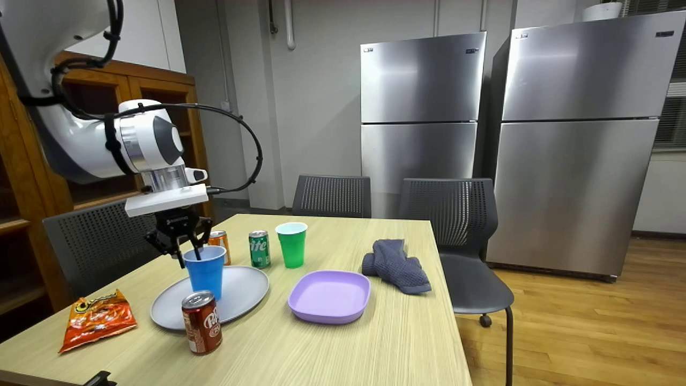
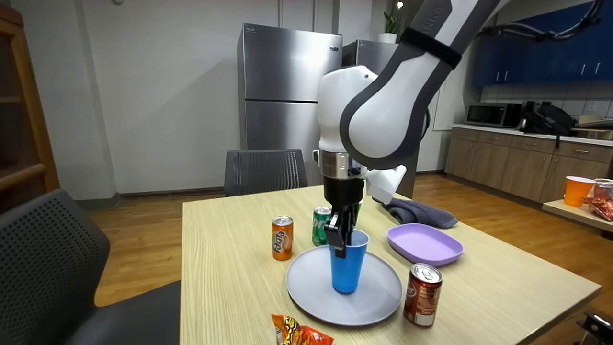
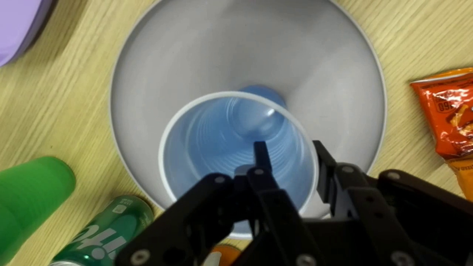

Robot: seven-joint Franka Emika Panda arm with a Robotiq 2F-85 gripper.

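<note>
the gripper stands partly open at the top of the blue plastic cup, with the cup's wall between its two black fingers. one finger reaches down inside the cup and the other sits outside it. in the wrist view a gap shows between the inner finger and the wall, so the hand has no firm hold on the cup; whether the outer finger touches the rim i can't tell. the cup stands about upright near the middle of the round grey plate.

in an exterior view, the dr pepper can stands just beside the plate on its near side, and the cheetos bag lies to the left. on the plate's far side are the fanta can, the sprite can and, right of that, the upright green plastic cup. the purple plate lies to the right of the grey one, apart from it, and farther right a dark towel is bunched on the wooden table. two stainless-steel refrigerators stand beyond the table's far edge.
</note>
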